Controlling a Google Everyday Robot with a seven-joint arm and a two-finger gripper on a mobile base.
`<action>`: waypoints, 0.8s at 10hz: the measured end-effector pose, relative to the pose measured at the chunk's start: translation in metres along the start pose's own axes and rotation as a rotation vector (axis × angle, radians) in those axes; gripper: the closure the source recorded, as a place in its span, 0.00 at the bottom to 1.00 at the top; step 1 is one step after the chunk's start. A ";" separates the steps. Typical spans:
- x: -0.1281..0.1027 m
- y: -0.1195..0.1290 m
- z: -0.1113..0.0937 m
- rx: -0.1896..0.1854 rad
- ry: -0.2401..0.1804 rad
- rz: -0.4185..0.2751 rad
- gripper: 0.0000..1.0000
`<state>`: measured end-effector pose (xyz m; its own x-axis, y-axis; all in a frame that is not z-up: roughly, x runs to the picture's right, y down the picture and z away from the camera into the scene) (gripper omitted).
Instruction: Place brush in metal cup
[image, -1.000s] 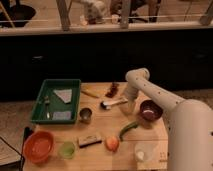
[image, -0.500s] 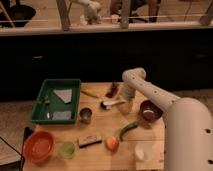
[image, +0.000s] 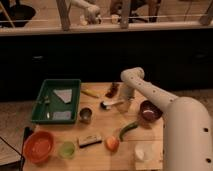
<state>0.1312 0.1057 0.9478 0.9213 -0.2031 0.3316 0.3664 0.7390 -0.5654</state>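
The white brush (image: 111, 104) lies on the wooden table (image: 100, 127), its round head to the left and its handle pointing right. My gripper (image: 124, 102) hangs down from the white arm (image: 150, 92) right at the handle's right end. The metal cup (image: 85, 115) stands upright on the table, left of and slightly nearer than the brush head, beside the green tray (image: 41, 114). The cup looks empty.
A dark red bowl (image: 148, 111) sits right of the gripper. A green vegetable (image: 127, 130), an orange fruit (image: 112, 144), a wooden scrub block (image: 90, 140), a pale green cup (image: 66, 149), an orange bowl (image: 39, 146) and a white cup (image: 142, 152) stand along the front. A yellow item (image: 90, 93) lies behind.
The arm has shifted slightly to the left and settled over the brush handle. The brush and the cup lie about where they were.
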 end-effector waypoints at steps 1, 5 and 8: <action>-0.001 -0.002 0.001 0.001 0.002 -0.002 0.73; -0.001 -0.002 0.000 -0.005 0.002 -0.001 1.00; 0.000 -0.003 0.001 -0.018 0.000 0.003 1.00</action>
<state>0.1302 0.1043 0.9503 0.9222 -0.2012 0.3302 0.3663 0.7279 -0.5796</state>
